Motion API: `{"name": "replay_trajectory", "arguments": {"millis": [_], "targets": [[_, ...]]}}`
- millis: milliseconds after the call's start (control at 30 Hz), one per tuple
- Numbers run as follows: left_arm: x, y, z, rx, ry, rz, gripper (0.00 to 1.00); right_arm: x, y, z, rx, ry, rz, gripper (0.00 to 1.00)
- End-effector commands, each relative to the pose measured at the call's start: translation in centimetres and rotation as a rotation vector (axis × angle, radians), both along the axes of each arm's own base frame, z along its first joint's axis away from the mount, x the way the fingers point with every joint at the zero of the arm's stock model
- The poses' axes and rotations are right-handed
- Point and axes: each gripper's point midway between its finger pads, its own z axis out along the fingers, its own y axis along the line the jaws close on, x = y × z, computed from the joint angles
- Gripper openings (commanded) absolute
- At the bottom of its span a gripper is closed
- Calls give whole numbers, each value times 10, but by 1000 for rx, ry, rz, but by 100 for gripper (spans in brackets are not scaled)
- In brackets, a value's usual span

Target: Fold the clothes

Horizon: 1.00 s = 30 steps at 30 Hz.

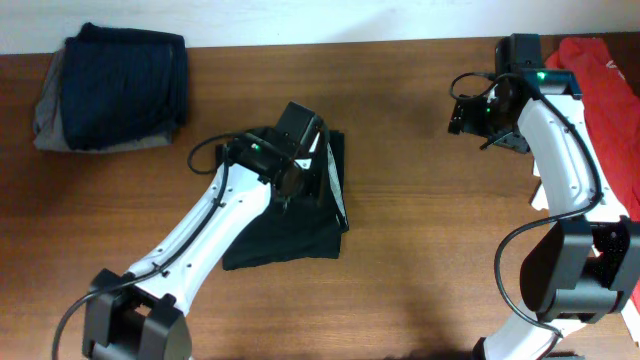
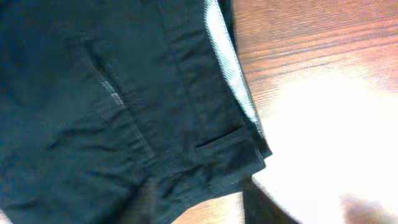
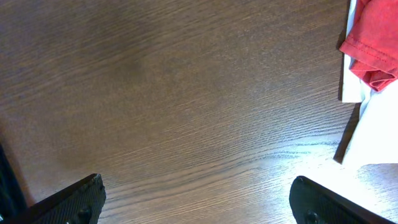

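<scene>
A black pair of trousers (image 1: 290,225) lies folded on the wooden table at the centre. My left gripper (image 1: 300,160) hovers over its far edge. In the left wrist view the trousers (image 2: 112,112) fill most of the frame, with a belt loop and pale waistband lining showing. The left gripper's fingers (image 2: 202,205) are blurred and apart, over the cloth's corner, with nothing between them. My right gripper (image 1: 468,115) is open and empty over bare wood (image 3: 196,205). A red garment (image 1: 600,70) lies at the right edge and also shows in the right wrist view (image 3: 370,43).
A folded stack of dark blue and grey clothes (image 1: 115,85) sits at the back left. White fabric (image 3: 376,121) lies under the red garment. The wooden table (image 1: 420,240) shows between the arms.
</scene>
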Motion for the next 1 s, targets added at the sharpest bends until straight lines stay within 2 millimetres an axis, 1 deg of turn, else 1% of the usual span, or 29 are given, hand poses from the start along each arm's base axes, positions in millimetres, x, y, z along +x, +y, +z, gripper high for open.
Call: {"name": "replay_trajectory", "arguments": {"millis": [0, 33, 67, 133, 167, 267, 300, 333, 367, 400, 467, 500, 533, 567, 633, 700, 767, 800, 867, 933, 967], "targets": [[-26, -20, -52, -74, 196, -50, 15, 3, -2, 9, -13, -23, -3, 99], [-31, -23, -65, -81, 239, -55, 7, 3, -2, 9, -14, -23, -3, 98], [-39, -29, -84, -89, 297, -66, 1, 3, -2, 9, -14, -23, -3, 98], [-47, -38, -104, -80, 342, -89, 1, 3, -2, 9, -14, -23, -3, 98], [-50, -41, -110, -73, 354, -98, 1, 3, -2, 9, -13, -23, -3, 98], [-70, -54, -138, -25, 419, -130, 1, 3, -2, 9, -14, -23, -3, 98], [-79, -61, -141, -15, 426, -157, 1, 3, -2, 9, -14, -23, -3, 98], [-82, -66, -138, -16, 419, -176, 1, 3, -2, 9, -14, -23, -3, 98], [-83, -70, -135, -20, 411, -183, 1, 3, -2, 9, -14, -23, -3, 98], [-82, -76, -124, -35, 386, -195, 1, 3, -2, 9, -13, -23, -3, 99], [-73, -83, -94, -75, 317, -206, 1, 3, -2, 9, -14, -23, -3, 98], [-60, -85, -65, -103, 235, -203, 1, 3, -2, 9, -14, -23, -3, 98], [-46, -81, -44, -107, 153, -185, 2, 3, -2, 9, -14, -23, -3, 98], [-25, -68, -26, -73, 44, -144, 3, 3, -2, 9, -13, -23, -3, 98], [17, -43, -5, -17, -131, -19, 6, 3, -2, 9, -14, -23, -3, 98], [38, -39, -5, -43, -175, 16, 12, 3, -2, 9, -14, -23, -3, 98], [53, -39, -13, -55, -195, 35, 13, 3, -2, 9, -14, -23, -3, 98], [64, -43, -30, -56, -195, 41, 15, 3, -2, 9, -14, -23, -3, 98], [72, -49, -55, -49, -183, 40, 15, 3, -2, 9, -14, -23, -3, 98], [75, -54, -79, -48, -155, 33, 15, 3, -2, 9, -14, -23, -3, 98], [73, -58, -96, -54, -120, 22, 15, 3, -2, 9, -14, -23, -3, 98]]}}
